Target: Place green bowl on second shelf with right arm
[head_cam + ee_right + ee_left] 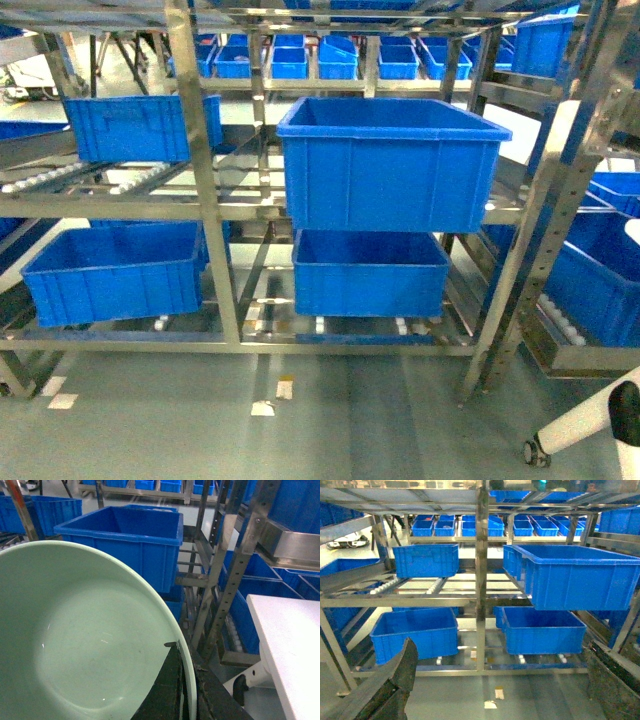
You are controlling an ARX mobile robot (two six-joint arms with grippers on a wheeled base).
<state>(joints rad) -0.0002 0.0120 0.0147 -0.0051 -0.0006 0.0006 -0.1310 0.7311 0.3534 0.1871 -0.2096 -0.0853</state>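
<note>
The pale green bowl [75, 645] fills the left of the right wrist view, held up in the air and tilted. My right gripper [189, 680] is shut on its rim, with one black finger [167, 690] inside the bowl and the other outside. Beyond the bowl stands a large deep blue crate [125, 535]; the head view shows this blue crate [390, 160] on the steel second shelf [130, 205] with roller rails. My left gripper [502, 680] is open and holds nothing, facing the rack from a distance. Neither gripper shows in the head view.
Steel rack uprights [235, 565] stand just right of the bowl. A white tabletop [290, 645] lies at the right, its leg and caster [575, 425] on the floor. A smaller crate [140, 125] shares the second tier. Two crates [370, 270] [115, 272] sit below.
</note>
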